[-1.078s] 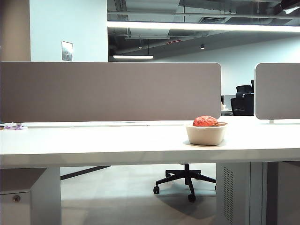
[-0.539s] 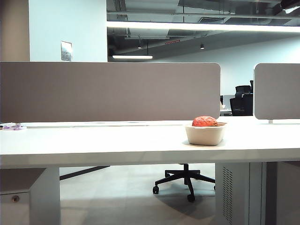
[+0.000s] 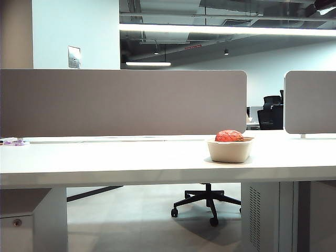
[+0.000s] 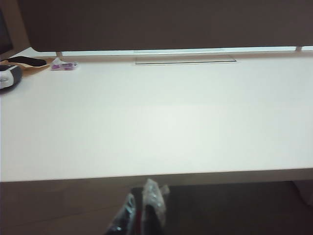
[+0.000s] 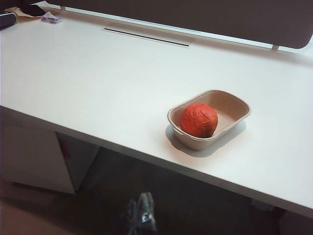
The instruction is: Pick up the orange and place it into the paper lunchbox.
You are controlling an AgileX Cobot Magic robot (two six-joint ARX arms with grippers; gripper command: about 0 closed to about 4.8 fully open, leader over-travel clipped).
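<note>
The orange [image 5: 198, 119] sits inside the paper lunchbox [image 5: 234, 101] on the table [image 5: 88, 78], ahead of the right claw [image 5: 142, 215], which is closed and empty, while the closed, empty left claw [image 4: 144, 210] hangs off the table's near edge.

Exterior camera level across table [image 3: 131, 163], both wrist cameras high, looking down

The left claw [image 4: 142, 213] sits beyond the near edge of the white desk [image 4: 161, 117], off the surface, its wrapped fingers [image 4: 154, 198] drawn close together with nothing between them. At the desk's far edge lies a long cable slot [image 4: 185, 61] under the dark partition [image 4: 161, 22]. A small purple packet [image 4: 64, 65] rests near the desk's far corner, beside a dark device [image 4: 9, 76].
</note>
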